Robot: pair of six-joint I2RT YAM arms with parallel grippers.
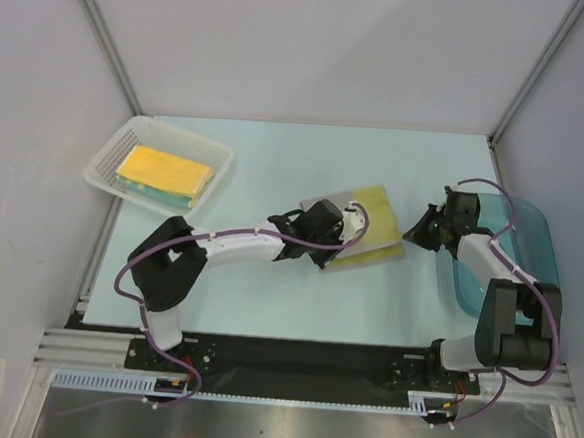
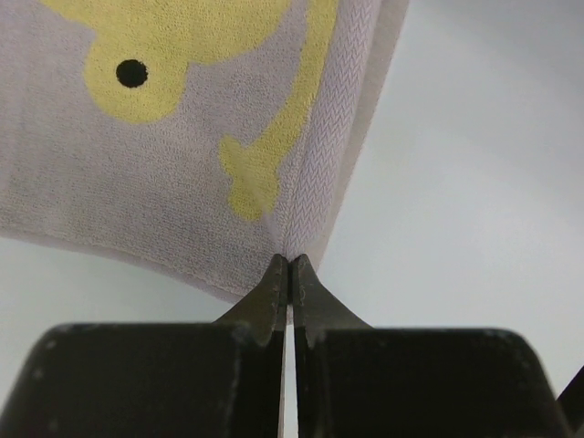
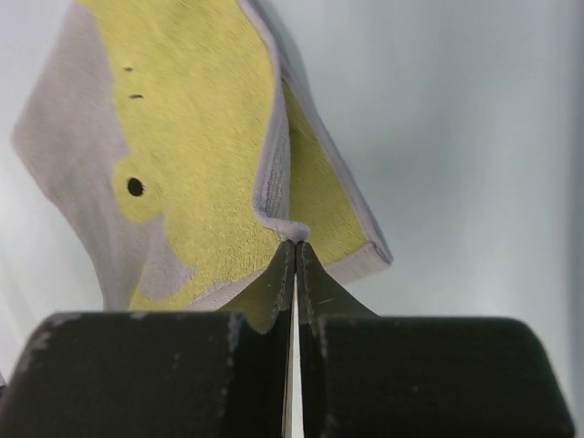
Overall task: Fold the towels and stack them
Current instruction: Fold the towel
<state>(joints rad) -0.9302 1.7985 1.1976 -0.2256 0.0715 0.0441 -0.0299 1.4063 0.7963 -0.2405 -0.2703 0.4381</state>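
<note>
On the surface [image 1: 266, 297], well apart from the white mesh basket [image 1: 111, 161] holding folded towels [image 1: 165, 173], the chick towel [image 1: 376, 213] sits near centre, partly doubled, with left pincer [image 2: 289, 265] and right pincer [image 3: 295, 246] each clenched on an edge, apparently to carry the fold across.

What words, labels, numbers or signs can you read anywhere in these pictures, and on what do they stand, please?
None can be read.
The towel bears only a yellow cartoon shape with a black dot, no letters.
The basket and the tub show no marking that can be made out.
</note>
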